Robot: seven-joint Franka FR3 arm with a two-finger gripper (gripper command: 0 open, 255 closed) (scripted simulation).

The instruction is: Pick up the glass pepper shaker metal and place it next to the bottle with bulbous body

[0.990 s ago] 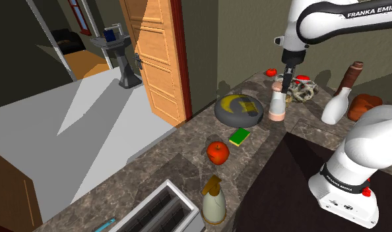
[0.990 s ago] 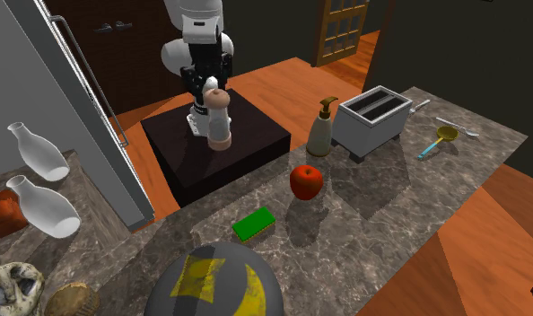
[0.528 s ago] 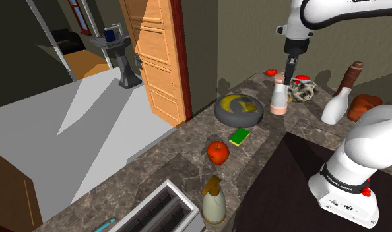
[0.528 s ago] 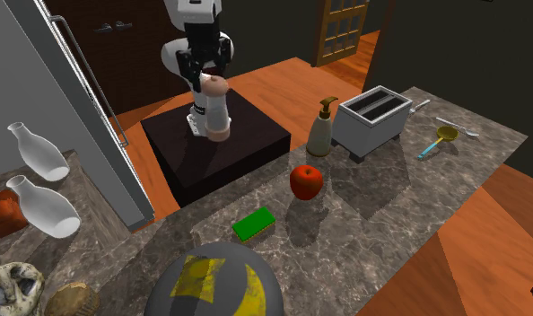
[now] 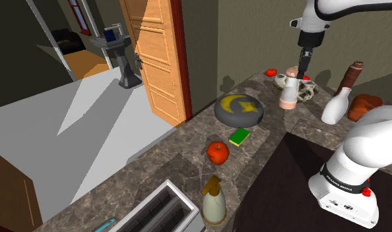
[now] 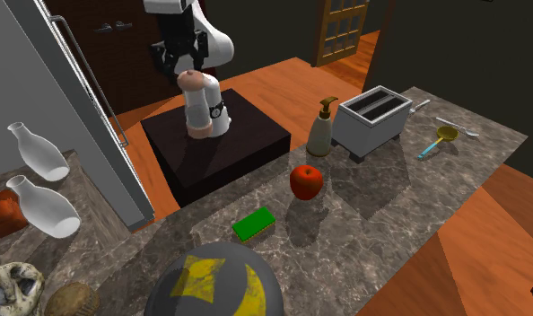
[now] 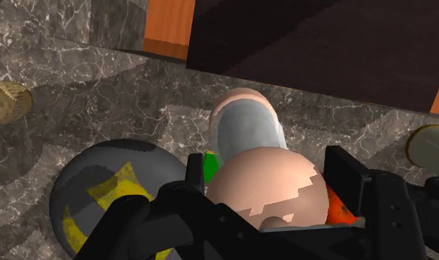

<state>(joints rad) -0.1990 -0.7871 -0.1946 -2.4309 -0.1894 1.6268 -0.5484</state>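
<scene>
I have the marble tabletop carrying a round grey dish with a yellow mark on it. Off to the shoulder view's right stands the white bulbous bottle; I can't tell what is inside it. Between the two, the pepper shaker, clear-bodied with a pinkish cap, hangs tilted above the tabletop. My gripper is clamped on the cap, the shaker's body below the fingers

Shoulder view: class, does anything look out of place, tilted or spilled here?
Only the pale shaker with pinkish cap and base: it hangs above the marble counter, clasped at its top by the black gripper, leaning slightly. Nothing looks spilled or damaged.
</scene>
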